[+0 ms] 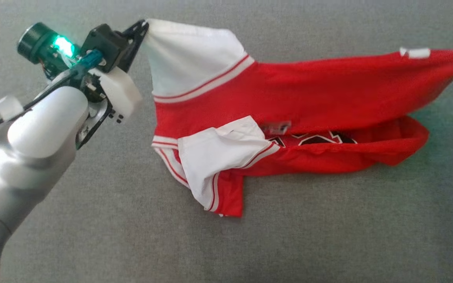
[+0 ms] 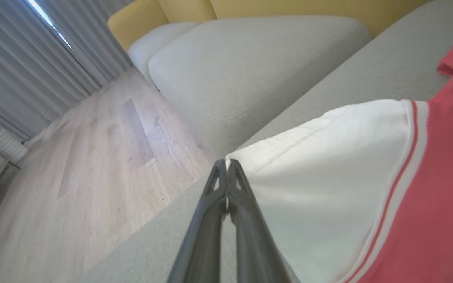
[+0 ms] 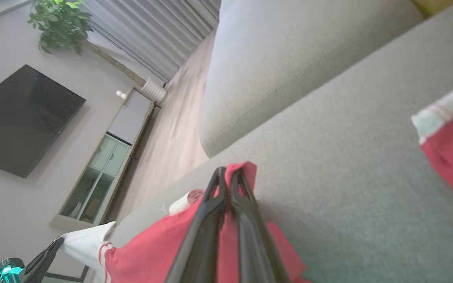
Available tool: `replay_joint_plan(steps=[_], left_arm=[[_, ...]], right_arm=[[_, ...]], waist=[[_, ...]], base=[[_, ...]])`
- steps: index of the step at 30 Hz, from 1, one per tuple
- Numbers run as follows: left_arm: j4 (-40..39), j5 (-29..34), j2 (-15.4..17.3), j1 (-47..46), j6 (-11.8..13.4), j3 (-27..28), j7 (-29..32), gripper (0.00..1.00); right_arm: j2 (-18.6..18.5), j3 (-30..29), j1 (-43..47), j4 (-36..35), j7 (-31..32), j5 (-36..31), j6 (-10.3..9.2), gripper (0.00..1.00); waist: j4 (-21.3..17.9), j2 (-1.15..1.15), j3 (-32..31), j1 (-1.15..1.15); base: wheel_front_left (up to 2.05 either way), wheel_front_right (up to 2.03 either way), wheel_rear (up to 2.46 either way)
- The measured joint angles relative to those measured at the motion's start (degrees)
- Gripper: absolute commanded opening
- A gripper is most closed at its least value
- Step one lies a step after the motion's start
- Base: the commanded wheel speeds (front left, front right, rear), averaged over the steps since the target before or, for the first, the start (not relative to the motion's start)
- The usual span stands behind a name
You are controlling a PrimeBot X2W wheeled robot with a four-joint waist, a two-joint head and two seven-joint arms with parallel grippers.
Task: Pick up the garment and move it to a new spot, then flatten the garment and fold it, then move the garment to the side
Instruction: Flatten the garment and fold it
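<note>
A grey sofa cushion spreads out beneath me. Above it, a red garment with white sleeves is stretched between my two arms, and its lower half sags onto the cushion. My left end effector is pinched closed on a white sleeve tip. My right end effector is pinched closed on a red corner at the far right.

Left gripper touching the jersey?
Touching. In the left wrist view the left gripper is shut on the white sleeve corner of the jersey.
</note>
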Motion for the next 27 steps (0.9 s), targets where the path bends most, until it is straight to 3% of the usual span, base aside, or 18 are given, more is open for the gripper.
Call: replay_joint_plan(steps=[6, 9, 20, 27], left_arm=[[-1.2, 0.7, 1.8, -0.6, 1.7, 2.3, -8.3, 0.0], [-2.9, -2.1, 2.9, -0.8, 1.6, 5.4, -9.8, 0.0], [-14.4, -5.5, 11.2, -1.4, 0.7, 9.4, -9.5, 0.0], [-23.1, -6.1, 14.9, -5.3, 2.4, 11.9, -7.4, 0.0]], right_arm=[[-3.3, -0.3, -1.3, -6.6, -4.3, -2.1, 0.0, 0.0], [-5.7, -0.2, -1.8, -10.1, -6.0, -3.1, 0.0, 0.0], [-14.2, -1.0, -2.8, -19.2, -8.2, -5.2, 0.0, 0.0], [-16.0, -2.6, -7.1, -20.4, -8.5, -5.2, 0.0, 0.0]], waist=[[-0.5, 0.0, -4.4, 0.0], [-0.9, 0.0, -7.3, -0.01], [-2.7, 0.0, -17.7, -0.02], [-4.5, 0.0, -20.1, -0.02]], base=[[0.0, 0.0, 0.0], [0.0, 0.0, 0.0], [0.0, 0.0, 0.0], [0.0, 0.0, 0.0]])
